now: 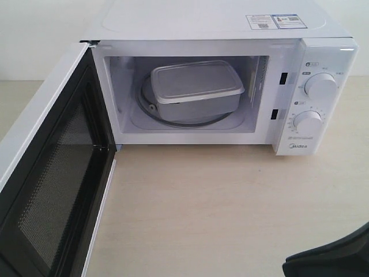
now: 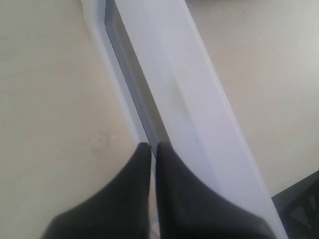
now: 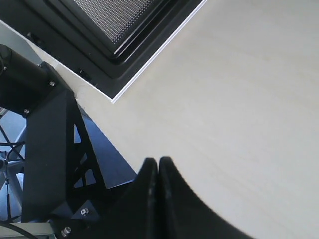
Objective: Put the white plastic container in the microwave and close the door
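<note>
White plastic container (image 1: 196, 89) sitting right inside the microwave (image 1: 326, 49), on the glass turntable (image 1: 144, 105), lid on, long side across the cavity. Fills most of the turntable's width, clear of the cavity walls on both sides.

Door (image 1: 55, 179) swung wide open on the left of the exterior view, black mesh inner face turned towards the camera. Nowhere near shut.

Left gripper (image 2: 152, 147) down at the door's outer side: fingers pressed together, nothing pinched between them. Tips right at the white bar handle (image 2: 184, 99), by the dark gap that runs alongside the bar. Touching or just short of it, cannot tell.

Right gripper (image 3: 158, 162) likewise pressed together and empty, hanging over the pale wooden table (image 3: 239, 99). Corner of the door's black inner frame in sight in the right wrist view, well apart from the fingertips. Just a dark shape in the lower right corner of the exterior view, well away from the microwave.

Two round dials (image 1: 320, 85) on the right-hand panel, stickers (image 1: 274, 21) on the top.
</note>
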Robot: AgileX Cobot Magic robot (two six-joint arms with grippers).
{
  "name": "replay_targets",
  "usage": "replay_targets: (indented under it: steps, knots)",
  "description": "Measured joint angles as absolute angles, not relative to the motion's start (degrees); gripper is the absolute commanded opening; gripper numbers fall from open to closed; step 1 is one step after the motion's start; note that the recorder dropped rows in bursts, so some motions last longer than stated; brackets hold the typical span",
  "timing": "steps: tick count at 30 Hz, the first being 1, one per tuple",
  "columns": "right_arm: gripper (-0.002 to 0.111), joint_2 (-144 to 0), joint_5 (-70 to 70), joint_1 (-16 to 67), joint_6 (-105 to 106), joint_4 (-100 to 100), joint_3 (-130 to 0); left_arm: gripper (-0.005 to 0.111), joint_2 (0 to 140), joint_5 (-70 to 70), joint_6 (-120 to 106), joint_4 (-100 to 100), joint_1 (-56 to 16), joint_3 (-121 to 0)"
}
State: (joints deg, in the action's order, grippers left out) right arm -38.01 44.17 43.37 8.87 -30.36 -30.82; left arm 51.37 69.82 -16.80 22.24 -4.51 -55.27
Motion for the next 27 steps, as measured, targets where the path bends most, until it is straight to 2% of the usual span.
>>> replay_targets:
  steps: [21,23,27]
  knots:
    - [0.0,-38.01,44.17,42.88,8.87,-30.36,-30.82,0.004,51.74,69.82,-17.17,22.62,-4.51,-55.27]
    - [0.0,-37.89,44.17,40.29,8.87,-30.74,-30.82,0.004,51.74,69.82,-17.17,22.62,-4.51,-55.27]
    - [0.0,-36.16,43.43,29.68,11.51,-28.28,-30.82,0.004,51.74,69.82,-17.17,22.62,-4.51,-55.27]
